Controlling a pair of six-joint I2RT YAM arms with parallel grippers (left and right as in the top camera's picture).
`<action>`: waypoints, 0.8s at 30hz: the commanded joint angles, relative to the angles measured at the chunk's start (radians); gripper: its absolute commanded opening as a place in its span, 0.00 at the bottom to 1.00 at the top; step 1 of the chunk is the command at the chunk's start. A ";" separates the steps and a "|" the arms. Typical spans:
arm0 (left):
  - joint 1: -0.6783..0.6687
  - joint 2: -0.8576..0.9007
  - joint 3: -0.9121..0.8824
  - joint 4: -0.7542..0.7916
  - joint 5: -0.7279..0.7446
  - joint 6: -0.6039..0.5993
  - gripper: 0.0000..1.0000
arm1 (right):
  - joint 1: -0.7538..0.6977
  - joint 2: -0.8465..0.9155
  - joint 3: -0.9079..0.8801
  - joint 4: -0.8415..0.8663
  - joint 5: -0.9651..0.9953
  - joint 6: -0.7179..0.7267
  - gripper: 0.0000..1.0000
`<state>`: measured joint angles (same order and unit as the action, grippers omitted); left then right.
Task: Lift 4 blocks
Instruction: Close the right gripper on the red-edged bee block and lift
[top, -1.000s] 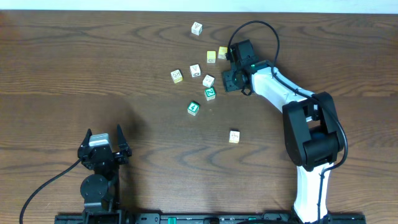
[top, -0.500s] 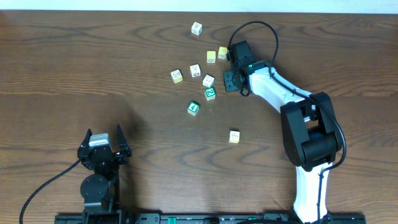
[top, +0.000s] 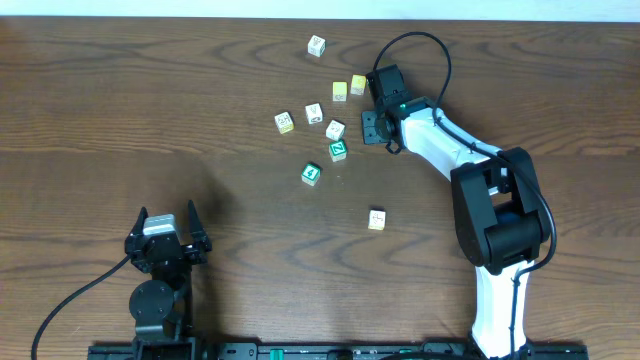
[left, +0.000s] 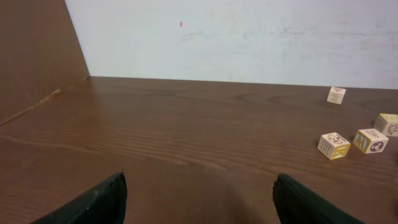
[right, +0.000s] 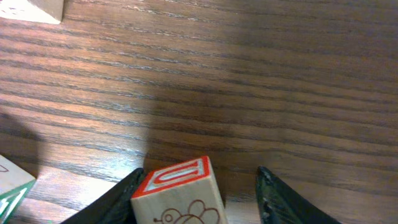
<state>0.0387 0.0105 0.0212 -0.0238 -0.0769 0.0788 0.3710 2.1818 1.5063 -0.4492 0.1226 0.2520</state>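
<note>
All four target blocks sit flat on the table (top: 120, 90), none off the surface.
- The green N block (top: 338, 150) is at the near edge of the cluster.
- The second green block (top: 311, 173) is near it, down-left in the overhead view and not touching.
- The cream block (top: 377, 219) sits alone, well apart from the cluster and nearer the arm bases.
- The bluish block (top: 316, 45) is the farthest out and also alone. It is tiny from overhead, so we have low confidence in that colour.

The right gripper (top: 372, 128) hangs low, just right of the green N block. In the right wrist view, the right gripper (right: 200, 177) has its jaws parted around a red-edged block (right: 177, 193), with a "U" on top and a small drawing on the side. One finger (right: 121, 199) looks to touch it. The other finger (right: 280, 199) leaves a strip of bare wood, so the block is not yet clamped. We can't match that block to one in the overhead view. A green-edged corner (right: 12, 199) pokes in at lower left, and we can't tell which green block it belongs to.

A yellow block (top: 358, 85) sits just beside the right arm's wrist, with a second yellow block (top: 340, 91) next to it.

The left gripper (top: 166, 218) is at the near-left of the table, well apart from every block. Seen from the left wrist, the left gripper (left: 200, 183) has its jaws partly open with only bare table between them.
</note>
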 joint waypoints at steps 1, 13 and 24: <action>0.005 -0.005 -0.017 -0.043 -0.013 -0.005 0.75 | 0.009 0.016 0.003 0.005 -0.024 -0.010 0.49; 0.005 -0.005 -0.017 -0.043 -0.013 -0.005 0.75 | 0.050 0.016 0.003 -0.017 -0.060 0.071 0.35; 0.005 -0.005 -0.017 -0.043 -0.013 -0.005 0.76 | 0.062 0.016 0.003 -0.005 0.038 0.018 0.66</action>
<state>0.0387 0.0105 0.0212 -0.0238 -0.0769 0.0788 0.4305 2.1826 1.5085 -0.4572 0.1249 0.3092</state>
